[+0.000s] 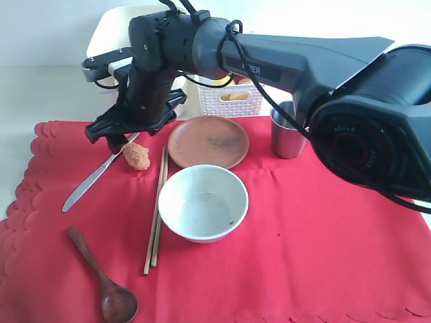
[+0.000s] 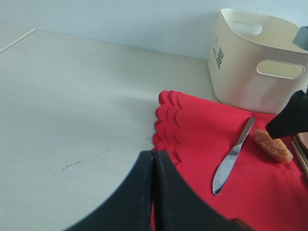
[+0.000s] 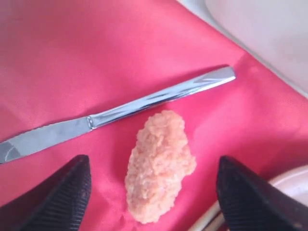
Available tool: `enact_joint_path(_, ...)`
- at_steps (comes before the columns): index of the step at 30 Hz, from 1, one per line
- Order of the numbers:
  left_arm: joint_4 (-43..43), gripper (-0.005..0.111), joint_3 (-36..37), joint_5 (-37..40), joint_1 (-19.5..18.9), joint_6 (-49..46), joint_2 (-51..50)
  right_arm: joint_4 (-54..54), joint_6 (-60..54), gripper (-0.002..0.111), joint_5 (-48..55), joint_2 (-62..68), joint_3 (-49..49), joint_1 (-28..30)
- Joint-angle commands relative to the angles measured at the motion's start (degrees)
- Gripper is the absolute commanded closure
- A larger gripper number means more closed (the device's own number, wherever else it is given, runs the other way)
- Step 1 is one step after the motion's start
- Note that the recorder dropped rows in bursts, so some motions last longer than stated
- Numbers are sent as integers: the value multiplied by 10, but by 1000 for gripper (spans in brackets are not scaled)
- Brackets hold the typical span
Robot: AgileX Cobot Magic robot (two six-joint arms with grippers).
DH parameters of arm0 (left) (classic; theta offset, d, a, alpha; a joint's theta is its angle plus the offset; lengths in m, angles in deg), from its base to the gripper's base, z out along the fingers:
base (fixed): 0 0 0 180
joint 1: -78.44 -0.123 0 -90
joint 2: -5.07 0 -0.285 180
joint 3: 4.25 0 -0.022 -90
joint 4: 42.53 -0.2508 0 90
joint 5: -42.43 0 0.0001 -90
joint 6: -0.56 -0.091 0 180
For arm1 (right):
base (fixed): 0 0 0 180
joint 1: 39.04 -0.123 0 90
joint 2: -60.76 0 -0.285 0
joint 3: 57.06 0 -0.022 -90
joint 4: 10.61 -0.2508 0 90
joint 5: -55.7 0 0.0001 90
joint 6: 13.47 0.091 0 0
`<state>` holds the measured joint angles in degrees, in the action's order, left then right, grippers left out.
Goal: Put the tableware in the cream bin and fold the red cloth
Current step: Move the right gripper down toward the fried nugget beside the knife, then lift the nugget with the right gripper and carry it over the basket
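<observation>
Tabletop [image 1: 40,94]: pale, bare surface below a plain light wall [image 2: 120,19], spreading away from my left gripper.
red cloth [image 1: 303,256]: spread flat under my right gripper; its scalloped edge lies just beneath my left gripper's tips.
left gripper [image 2: 153,156]: fingers pressed together, holding nothing, over the line where cloth meets bare table.
dark wooden spoon [image 1: 101,276]: flat on the cloth, well apart from my right gripper.
silver knife [image 1: 94,176]: flat on the cloth just beside my right gripper, handle end nearest it, blade pointing away.
cream bin [image 1: 111,30]: upright at the cloth's far edge, behind my right gripper and well ahead of my left one.
right gripper [image 3: 154,192]: spread wide, gripping nothing, one finger on each side of the food piece.
food piece [image 3: 159,163]: pale, crumbed lump between my right fingers, touching neither.
wooden chopsticks [image 1: 157,212]: paired side by side, near my right gripper.
white bowl [image 1: 203,202]: upright, just beyond the chopsticks from my right gripper.
brown plate [image 1: 207,141]: near my right gripper, beside the chopsticks' tips.
lattice basket [image 1: 229,101]: behind the plate, partly hidden by my right arm.
steel cup [image 1: 287,138]: upright, well apart from my right gripper, below my right arm.
</observation>
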<state>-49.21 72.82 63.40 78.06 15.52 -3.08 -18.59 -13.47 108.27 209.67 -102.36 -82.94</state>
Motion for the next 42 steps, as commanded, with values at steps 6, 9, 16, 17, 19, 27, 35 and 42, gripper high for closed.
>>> enact_joint_path(6, -3, 107, 1, -3, 4, -2, 4, 46, 12, 39, -3, 31, -1, -21)
enact_joint_path(9, -3, 107, 1, -3, 4, -2, 4, 76, 36, 39, -3, 33, -1, -21)
enact_joint_path(16, -3, 107, 1, -3, 4, -2, 4, 95, 56, 40, -12, 38, -1, -21)
enact_joint_path(17, -3, 107, 1, -3, 4, -2, 4, 95, 56, 41, -13, 41, -1, -21)
enact_joint_path(19, -3, 107, 1, -3, 4, -2, 4, 95, 56, 45, -14, 43, -1, -21)
enact_joint_path(27, -3, 107, 1, -3, 4, -2, 4, 96, 71, 93, 8, 40, -3, -21)
enact_joint_path(35, -3, 107, 1, -3, 4, -2, 4, 99, 73, 108, 43, -21, -3, -21)
enact_joint_path(42, -3, 107, 1, -3, 4, -2, 4, 112, 71, 108, 43, -97, -3, -16)
